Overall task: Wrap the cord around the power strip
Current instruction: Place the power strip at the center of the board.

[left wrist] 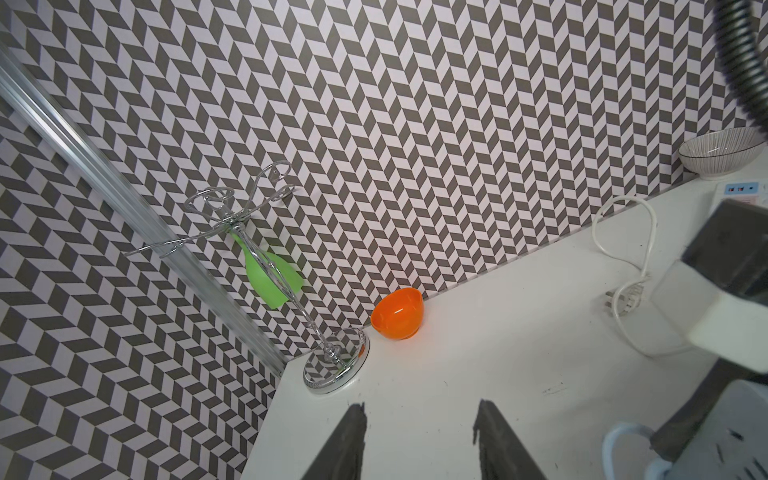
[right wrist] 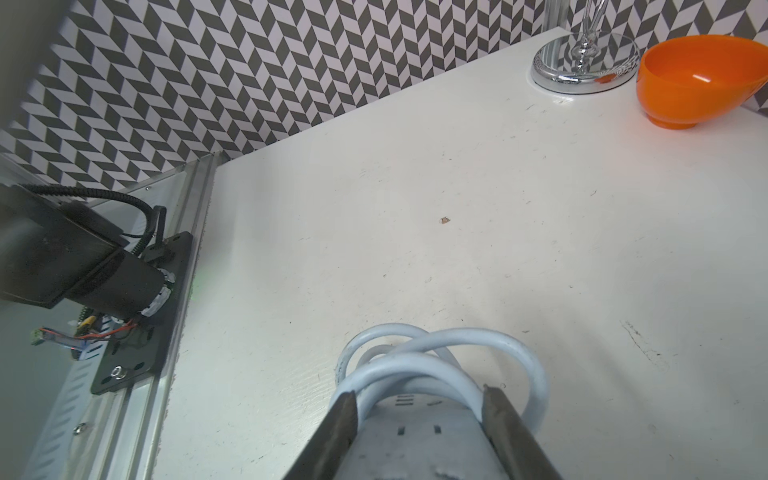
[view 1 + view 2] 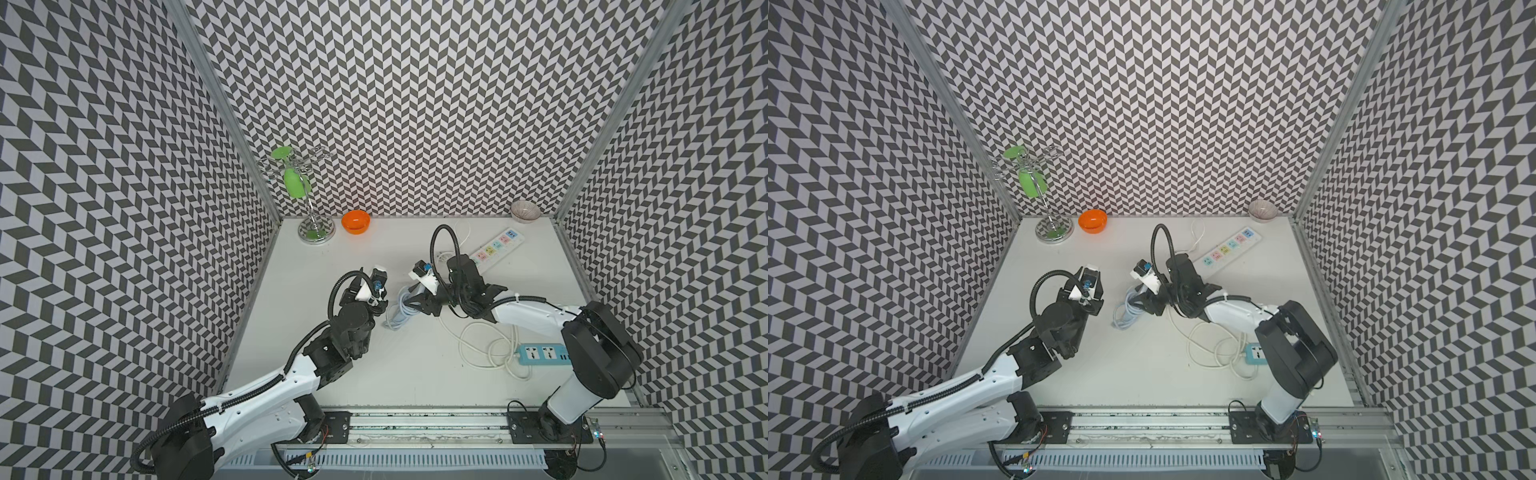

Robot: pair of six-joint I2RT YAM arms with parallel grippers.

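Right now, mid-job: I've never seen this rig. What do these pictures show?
Two robot arms work over a white table. Two pictures look down from overhead; two come from cameras on the arms' wrists. The right pincer is shut on the pale power strip, its cord looped over one end. The left pincer is open, empty. Also there: an orange bowl, a patterned bowl, a chrome rack with a green glass, a wide white strip, a teal strip.

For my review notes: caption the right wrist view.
Right pincer shut on the power strip, cord looped around its end.
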